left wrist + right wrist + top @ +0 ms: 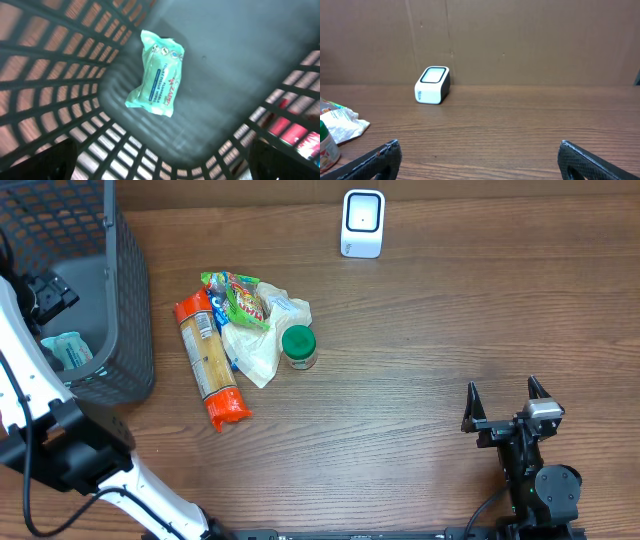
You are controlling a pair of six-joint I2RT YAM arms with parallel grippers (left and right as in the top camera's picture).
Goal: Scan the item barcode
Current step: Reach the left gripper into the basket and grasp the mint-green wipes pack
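A teal wipes packet point(156, 75) lies flat on the floor of the dark mesh basket point(135, 340) at the table's left edge, also visible from overhead point(68, 350). My left gripper point(165, 165) hangs above the inside of the basket, open, with nothing between its fingers and apart from the packet. The white barcode scanner point(362, 223) stands at the back centre, and the right wrist view shows it upright by the wall point(432, 85). My right gripper point(505, 402) is held well above the table at the front right, open and holding nothing point(480, 155).
A pile lies left of centre: a long orange pasta packet point(208, 360), a colourful snack bag point(238, 298), a white bag point(262, 340) and a green-lidded jar point(299, 346). The basket wall point(60, 100) surrounds my left gripper.
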